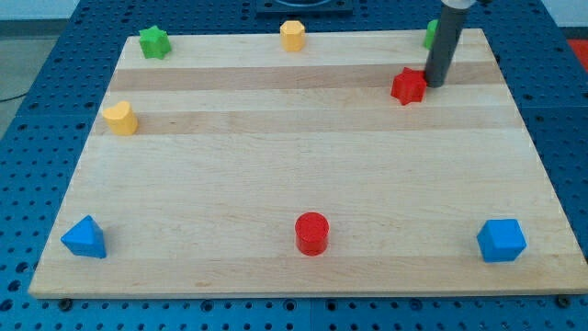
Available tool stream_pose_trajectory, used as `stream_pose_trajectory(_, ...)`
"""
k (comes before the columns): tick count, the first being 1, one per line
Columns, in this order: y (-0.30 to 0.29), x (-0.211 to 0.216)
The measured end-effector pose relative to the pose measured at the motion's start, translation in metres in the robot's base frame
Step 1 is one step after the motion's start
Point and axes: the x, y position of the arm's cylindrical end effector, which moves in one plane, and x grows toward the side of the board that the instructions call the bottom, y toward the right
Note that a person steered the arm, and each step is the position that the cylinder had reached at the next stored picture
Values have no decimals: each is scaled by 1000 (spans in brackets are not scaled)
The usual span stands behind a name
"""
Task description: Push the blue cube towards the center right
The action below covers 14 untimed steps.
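The blue cube (502,240) sits near the board's bottom right corner. My tip (433,83) is at the view's top right, just right of the red star block (408,86) and almost touching it. The rod rises from there and hides most of a green block (429,35) at the top edge. The tip is far above the blue cube in the view, with bare wood between them.
A blue triangular block (84,238) lies at bottom left, a red cylinder (311,233) at bottom centre, a yellow heart-like block (119,118) at left, a green star (154,41) at top left, a yellow block (292,35) at top centre. The wooden board (294,156) lies on a blue perforated table.
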Motion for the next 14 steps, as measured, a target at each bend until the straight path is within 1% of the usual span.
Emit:
stream_pose_trajectory(1, -40, 10)
stream_pose_trajectory(2, -87, 38)
stream_pose_trajectory(3, -95, 59)
stream_pose_trajectory(4, -26, 64)
stream_pose_trajectory(5, 50, 109)
stream_pose_trajectory(6, 118, 163)
stream_pose_trajectory(7, 129, 221)
stream_pose_trajectory(8, 116, 279)
stream_pose_trajectory(9, 93, 304)
stream_pose_trajectory(10, 47, 304)
stream_pose_trajectory(11, 13, 300)
stream_pose_trajectory(13, 75, 292)
stream_pose_trajectory(14, 51, 287)
